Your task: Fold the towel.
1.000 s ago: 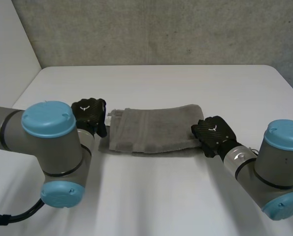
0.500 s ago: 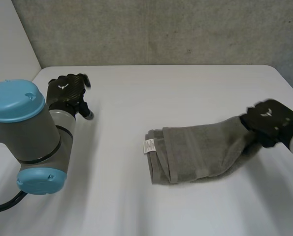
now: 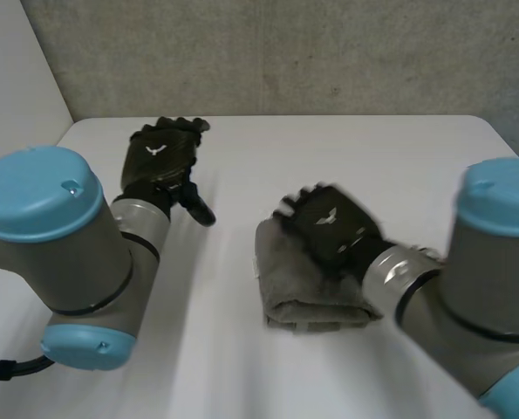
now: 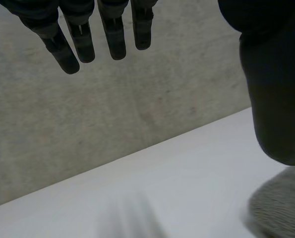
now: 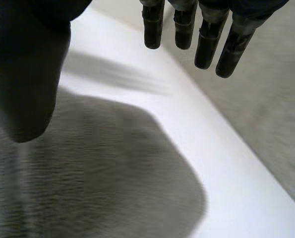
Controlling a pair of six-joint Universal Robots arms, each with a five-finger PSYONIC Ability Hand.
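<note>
The blurred right hand point(image 3: 329, 229) covers much of the folded towel point(image 3: 304, 303), hiding its far part.

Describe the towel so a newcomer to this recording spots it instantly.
On the white table, look just right of centre, beneath the right robot hand. The towel is a grey folded bundle, the only cloth on the table.

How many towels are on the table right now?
1: a folded grey towel near the middle of the table, under the open right hand. The left hand is off it. The arms could hide another.
</note>
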